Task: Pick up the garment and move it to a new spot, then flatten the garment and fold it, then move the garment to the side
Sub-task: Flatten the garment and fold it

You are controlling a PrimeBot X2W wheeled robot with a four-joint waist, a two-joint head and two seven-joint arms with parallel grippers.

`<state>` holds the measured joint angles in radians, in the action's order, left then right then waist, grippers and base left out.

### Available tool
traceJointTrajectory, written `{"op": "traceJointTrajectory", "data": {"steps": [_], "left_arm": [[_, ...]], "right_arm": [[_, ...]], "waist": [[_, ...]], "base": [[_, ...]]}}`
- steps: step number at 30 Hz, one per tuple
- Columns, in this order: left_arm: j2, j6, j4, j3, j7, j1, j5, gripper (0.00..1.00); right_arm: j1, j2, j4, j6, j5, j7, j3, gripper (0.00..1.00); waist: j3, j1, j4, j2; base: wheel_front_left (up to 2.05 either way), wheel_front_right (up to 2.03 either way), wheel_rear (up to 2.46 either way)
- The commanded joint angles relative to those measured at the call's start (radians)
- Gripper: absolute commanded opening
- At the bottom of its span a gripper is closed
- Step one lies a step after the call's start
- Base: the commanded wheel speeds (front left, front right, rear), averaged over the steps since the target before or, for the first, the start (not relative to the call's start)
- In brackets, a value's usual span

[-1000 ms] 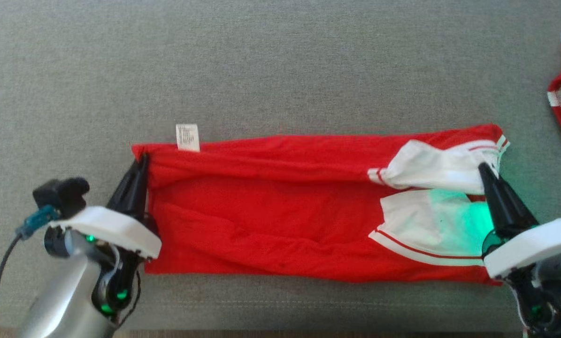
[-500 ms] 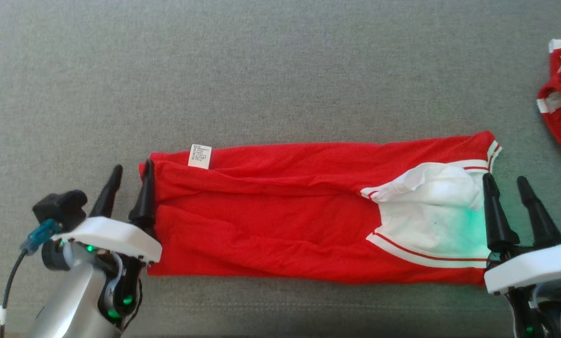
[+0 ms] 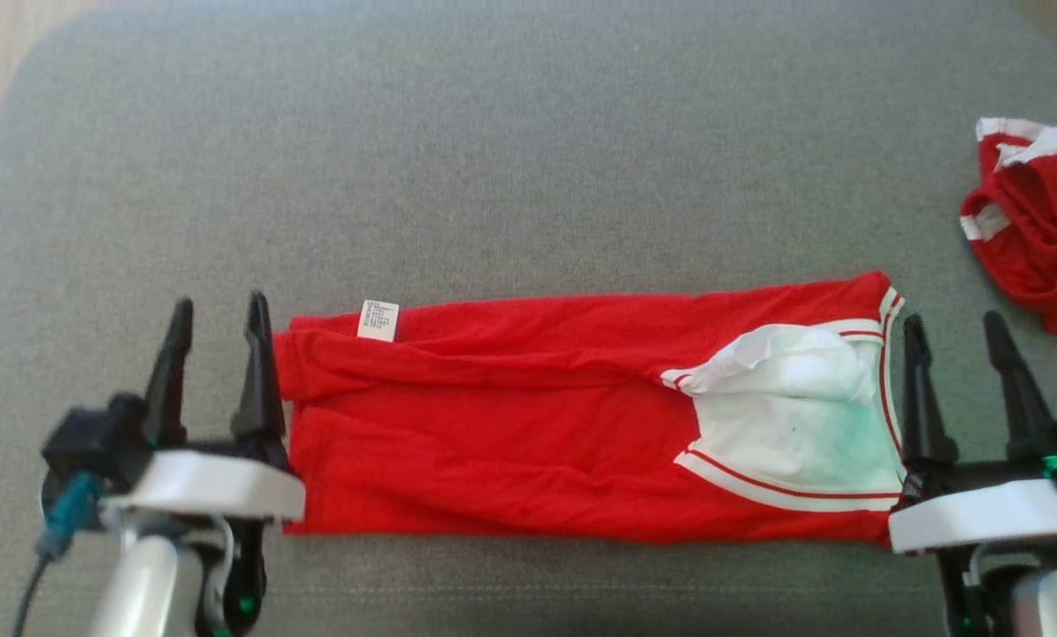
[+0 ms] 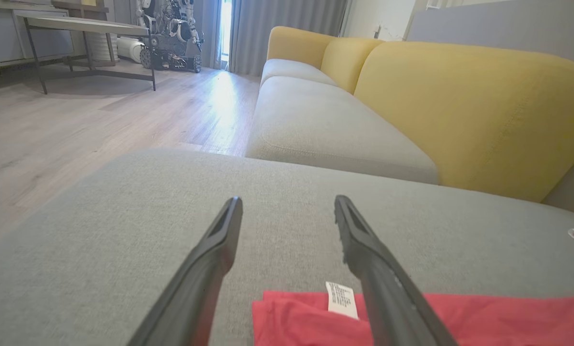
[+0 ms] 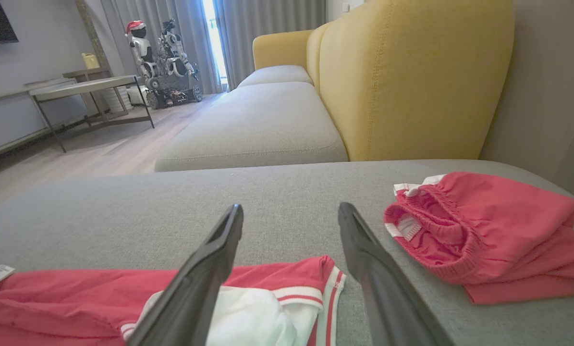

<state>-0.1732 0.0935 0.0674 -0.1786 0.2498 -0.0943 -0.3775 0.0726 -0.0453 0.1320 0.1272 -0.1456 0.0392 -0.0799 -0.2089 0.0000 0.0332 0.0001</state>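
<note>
- The crumpled red garment with white trim (image 3: 1037, 239) runs off the head view's right edge.
- The print on the small white care label (image 3: 379, 320) is too small to read.
- The near corners of the folded red-and-white garment (image 3: 510, 425) are partly hidden behind the white housings of the left gripper (image 3: 218, 303) and right gripper (image 3: 953, 318).
- The left wrist view's bottom edge cuts this garment off.

Black tapered fingers (image 3: 258, 380), white wrist plates (image 3: 201, 495), silver forearm (image 3: 134, 584), perhaps teal plug (image 3: 64, 522)
</note>
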Motion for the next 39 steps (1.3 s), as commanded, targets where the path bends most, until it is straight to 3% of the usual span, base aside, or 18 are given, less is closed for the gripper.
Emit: {"op": "traceJointTrajectory", "data": {"steps": [1, 8, 23, 39], "left_arm": [[-0.003, -0.011, -0.034, 0.049, 0.012, 0.010, 0.025, 1.00], [0.022, -0.032, -0.013, 0.054, 0.012, 0.090, 0.081, 1.00], [0.045, -0.074, 0.008, 0.078, 0.012, 0.066, 0.115, 1.00], [0.084, -0.114, 0.034, 0.071, 0.012, -0.008, 0.143, 1.00]], "right_arm": [[-0.005, -0.005, 0.015, 0.003, 0.019, 0.019, 0.028, 1.00], [0.037, -0.005, -0.043, 0.003, 0.028, 0.053, 0.034, 1.00], [0.015, -0.005, -0.102, 0.003, 0.009, 0.052, 0.024, 1.00], [-0.095, -0.005, -0.250, 0.003, 0.025, -0.235, -0.017, 1.00]], "waist": [[0.023, 0.0000, -0.001, -0.0001], [0.053, 0.0000, -0.001, -0.0001], [0.034, 0.0000, 0.010, -0.0001], [-0.060, 0.0000, 0.054, -0.0001]], "base": [[0.00, 0.00, 0.00], [0.00, 0.00, 0.00], [0.00, 0.00, 0.00], [0.00, 0.00, 0.00]]}}
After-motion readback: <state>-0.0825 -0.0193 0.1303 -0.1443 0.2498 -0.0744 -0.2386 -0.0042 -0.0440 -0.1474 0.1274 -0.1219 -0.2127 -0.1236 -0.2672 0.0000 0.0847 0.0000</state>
